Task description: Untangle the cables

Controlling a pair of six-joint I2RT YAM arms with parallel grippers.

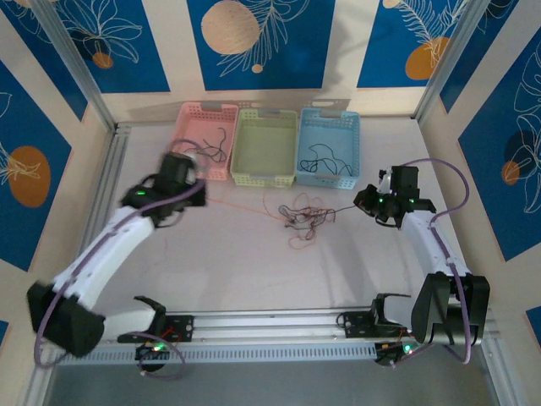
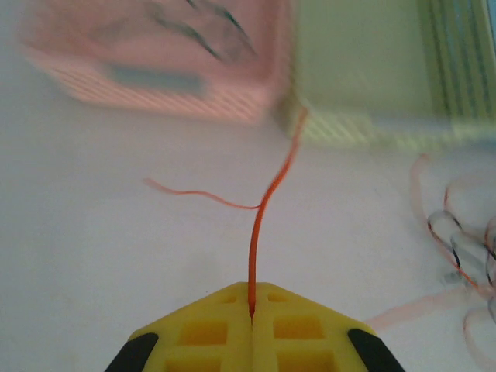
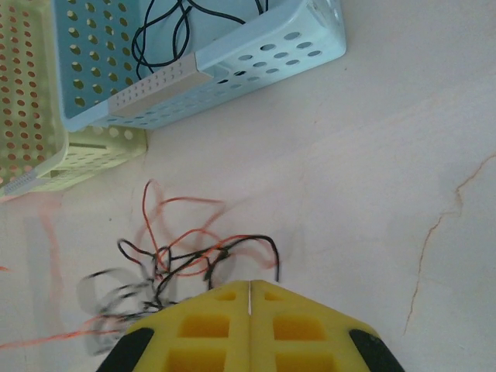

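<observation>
A few cables [image 3: 167,31] lie in baskets [image 3: 256,56], the tangle [image 1: 304,216] awaits; left jaws closed on an orange cable [image 2: 260,225], right jaws closed, hold unclear.

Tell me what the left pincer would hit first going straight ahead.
Probably the near wall of the pink basket, at its end beside the green basket; only bare table and the orange cable the left pincer grips lie before that. Blur leaves the exact spot uncertain.

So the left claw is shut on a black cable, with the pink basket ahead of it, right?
Not quite: the cable in the shut left claw is orange-red, not black, as the left wrist view shows. The pink basket is ahead of it.
</observation>
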